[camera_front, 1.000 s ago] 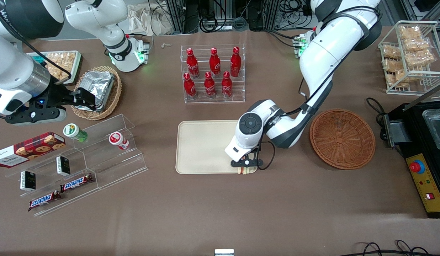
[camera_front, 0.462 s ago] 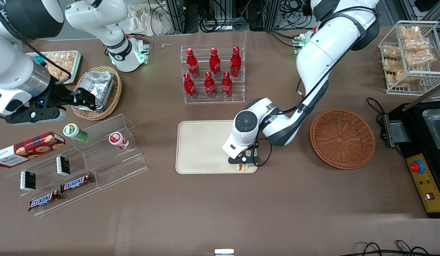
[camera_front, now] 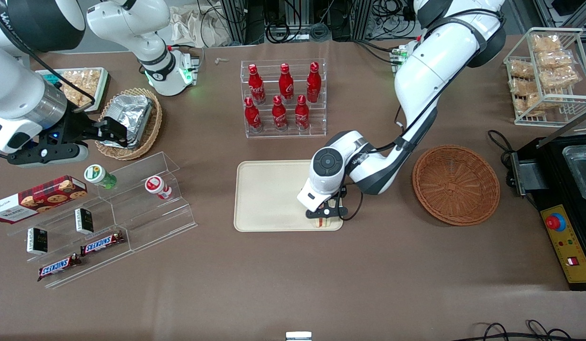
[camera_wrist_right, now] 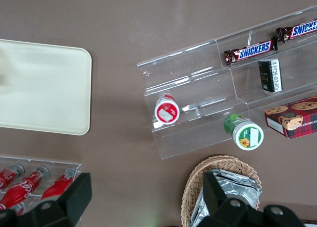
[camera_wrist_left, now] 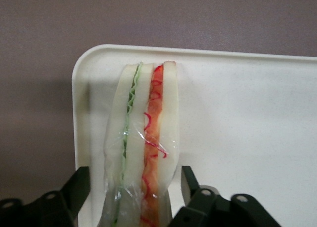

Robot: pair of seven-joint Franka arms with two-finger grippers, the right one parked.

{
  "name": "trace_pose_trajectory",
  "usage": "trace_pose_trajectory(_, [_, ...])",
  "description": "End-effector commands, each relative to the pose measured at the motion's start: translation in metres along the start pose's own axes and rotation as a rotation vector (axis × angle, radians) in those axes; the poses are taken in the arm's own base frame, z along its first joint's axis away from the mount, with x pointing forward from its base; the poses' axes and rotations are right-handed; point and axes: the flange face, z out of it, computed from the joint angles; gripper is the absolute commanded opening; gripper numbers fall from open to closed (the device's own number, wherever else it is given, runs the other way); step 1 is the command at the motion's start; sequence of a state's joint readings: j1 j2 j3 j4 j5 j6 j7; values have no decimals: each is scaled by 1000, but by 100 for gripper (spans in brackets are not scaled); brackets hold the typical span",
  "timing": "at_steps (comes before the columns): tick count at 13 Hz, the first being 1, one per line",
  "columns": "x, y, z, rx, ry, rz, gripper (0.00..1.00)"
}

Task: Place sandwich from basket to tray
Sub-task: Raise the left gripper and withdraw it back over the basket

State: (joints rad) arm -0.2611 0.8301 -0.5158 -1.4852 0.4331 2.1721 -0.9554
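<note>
The end effector (camera_front: 324, 219) is positioned low over the corner of the tray (camera_front: 266, 196) that lies nearest the front camera on the basket's side. The sandwich (camera_wrist_left: 141, 147) is seen in the left wrist view between the two fingers (camera_wrist_left: 77, 187), standing on edge with its green and red filling lines facing the camera. A small gap shows between each finger and the wrap, so the end effector is recorded as spread, with the fingers just beside the sandwich and not pressing it. The sandwich's pointed end reaches close to the tray's rim at the rounded corner, and the wedge lies within the tray. In the front view only a small part of the sandwich (camera_front: 324, 224) is visible beneath the end effector, near the tray's front edge. The reddish-brown wicker basket (camera_front: 456, 183) sits on the bench (camera_front: 293, 284) beside the tray, toward the working arm's end, apart from it, with nothing visible inside.
</note>
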Motion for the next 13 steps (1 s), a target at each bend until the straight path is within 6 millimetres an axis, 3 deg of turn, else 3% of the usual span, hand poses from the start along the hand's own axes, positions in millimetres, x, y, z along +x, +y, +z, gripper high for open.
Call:
trace_pose_trajectory(1, [8, -7, -23, 13, 40, -25, 100])
trace_pose_trajectory(4, [31, -42, -68, 47, 60, -41, 100])
trace_pose_trajectory(8, [60, -108, -158, 93, 126, -52, 100])
trace_pose_trajectory(10, [73, -150, -202, 107, 171, -121, 100])
trace_pose_trajectory(13, [88, -222, -252, 142, 196, -167, 100])
